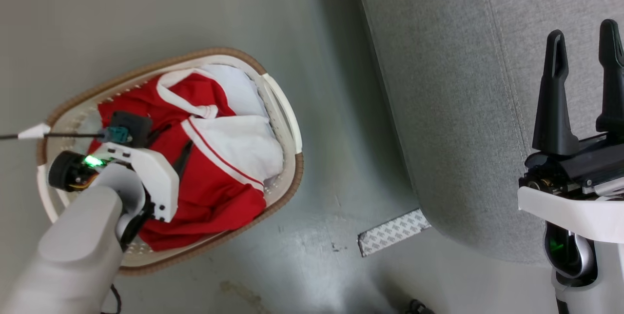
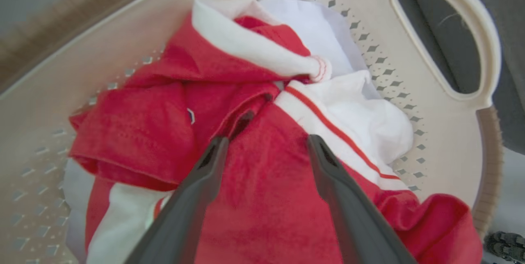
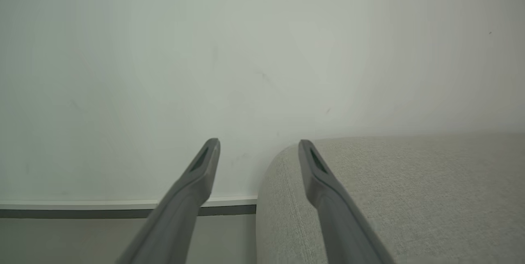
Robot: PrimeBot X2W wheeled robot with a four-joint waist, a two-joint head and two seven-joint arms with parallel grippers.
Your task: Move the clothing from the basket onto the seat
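Grey-green floor (image 1: pixel 195 7), with an oval basket (image 1: pixel 287 124) at left and the grey seat (image 1: pixel 463 85) at right, bare floor between them. The red-and-white clothing (image 1: pixel 214 177) lies heaped inside the basket. The left gripper (image 2: pixel 267 141) reaches into the heap, fingers spread either side of a red fold (nothing pinched yet). The right gripper (image 1: pixel 583 31) hangs spread and empty over the seat. This looks like the grasping step. Next calls for closing on the fold, then lifting clear of the rim.

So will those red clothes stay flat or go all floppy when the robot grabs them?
Probably floppy: the red-and-white clothing lies crumpled in folds, so it should droop and trail. It looks thin, so likely light. Layers overlap in the basket, so the open left gripper may lift several pieces.
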